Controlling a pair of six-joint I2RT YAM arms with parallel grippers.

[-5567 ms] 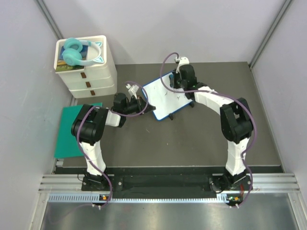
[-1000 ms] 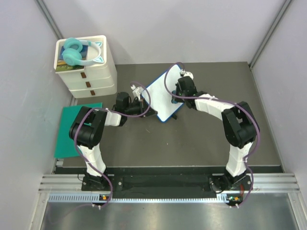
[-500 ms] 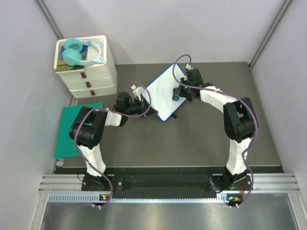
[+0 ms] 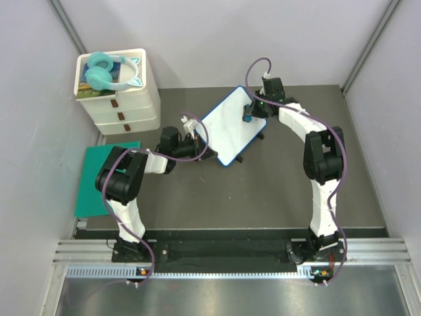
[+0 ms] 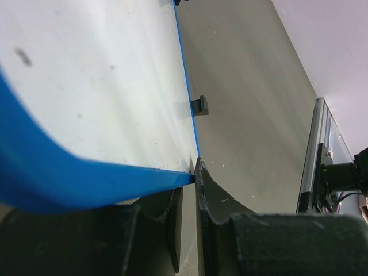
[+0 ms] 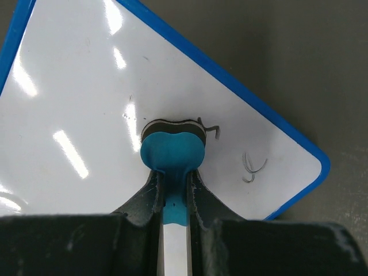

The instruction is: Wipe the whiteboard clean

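Whiteboard (image 4: 227,128): flat, glossy white rectangle with a thin blue rim and rounded corners. You have it on the dark matte table (image 4: 276,191), between your two grippers and turned diamond-wise in the top view. The right wrist view shows streaks of glare across the white face.

Marks (image 6: 253,167): thin dark pen strokes just to the right of the eraser head. One is a small hook at the pad's edge. The other is a looped curl closer to the board's corner, ahead and right of your right fingertips. A few faint specks lie to the left of the head.

Eraser (image 6: 172,148): smooth teal-blue plastic with a lobed head and a dark felt pad beneath it. The pad sits against the white face, straight ahead of the right fingers.

Right gripper (image 6: 172,192): jaws narrow and clamped on the eraser's slim handle, one black finger on each side.

Left gripper (image 5: 185,185): jaws almost together, pinching the blue rim at a rounded corner of the whiteboard. The fingers are matte black and scuffed. The board fills the space ahead and left of them, with one dark smudge on it.

Small black block (image 5: 199,105): it juts out from the rim, ahead of the left fingertips.

Behind the left gripper, on the side away from the board:
- A plain green mat (image 4: 99,181) lies flat beside the left arm.
- White stacked drawers (image 4: 125,105) with brown pulls stand close beside the left gripper.
- Teal headphones (image 4: 105,71) rest on top of the drawers.
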